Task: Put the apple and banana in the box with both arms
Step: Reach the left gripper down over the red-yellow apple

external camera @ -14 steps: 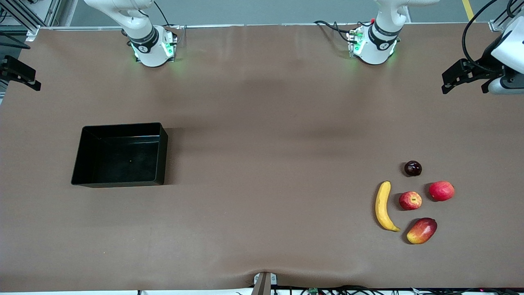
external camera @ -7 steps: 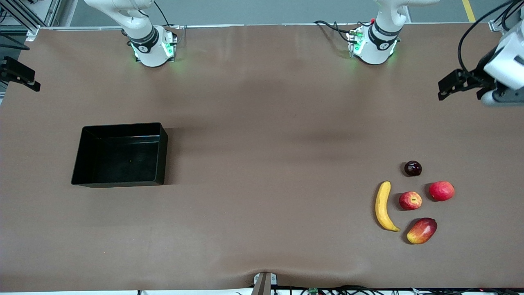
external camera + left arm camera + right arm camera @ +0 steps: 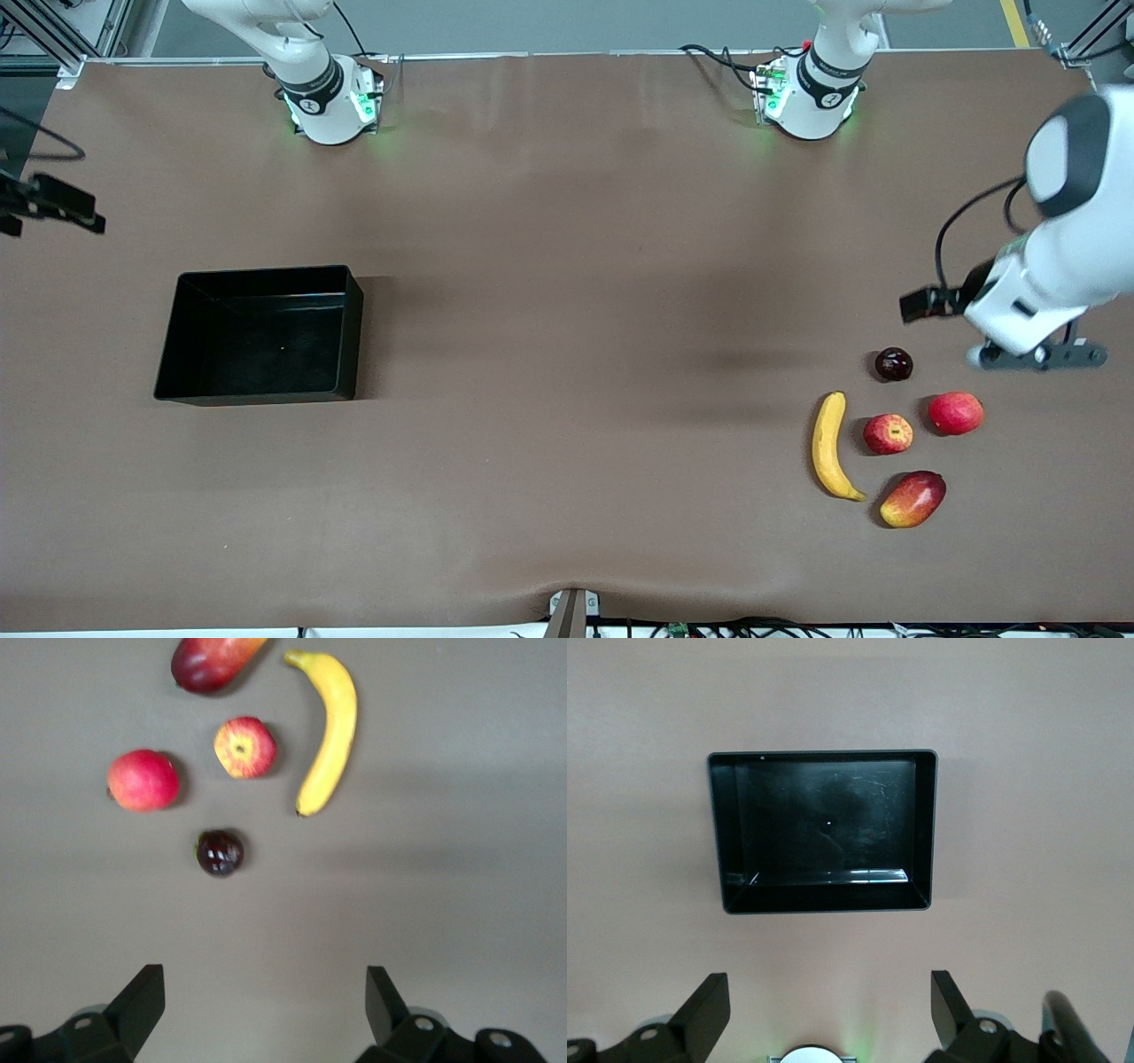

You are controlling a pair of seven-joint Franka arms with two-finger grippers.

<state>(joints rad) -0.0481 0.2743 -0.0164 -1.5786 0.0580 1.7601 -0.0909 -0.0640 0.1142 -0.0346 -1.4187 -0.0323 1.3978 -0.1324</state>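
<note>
The yellow banana (image 3: pixel 830 446) (image 3: pixel 330 726) lies at the left arm's end of the table, with the streaked red apple (image 3: pixel 888 434) (image 3: pixel 244 747) right beside it. My left gripper (image 3: pixel 1036 356) (image 3: pixel 266 992) hangs open and empty over the table, close to the dark plum and a short way from the apple. The black box (image 3: pixel 352 328) (image 3: pixel 921 828) stands empty toward the right arm's end. My right gripper (image 3: pixel 830 997) is open and empty, high over the table between its base and the box. Only a black part of its hand (image 3: pixel 55 206) shows in the front view.
A dark plum (image 3: pixel 893 364) (image 3: pixel 219 852), a plain pinkish-red fruit (image 3: pixel 956 413) (image 3: pixel 143 780) and a red-yellow mango (image 3: pixel 913 499) (image 3: pixel 211 660) lie around the apple. The two arm bases (image 3: pixel 332 102) (image 3: pixel 808 97) stand along the table's edge farthest from the front camera.
The left arm has swung in from the table's end and come down over the table next to the plum. The right hand has shifted slightly. The fruit and box have not moved.
</note>
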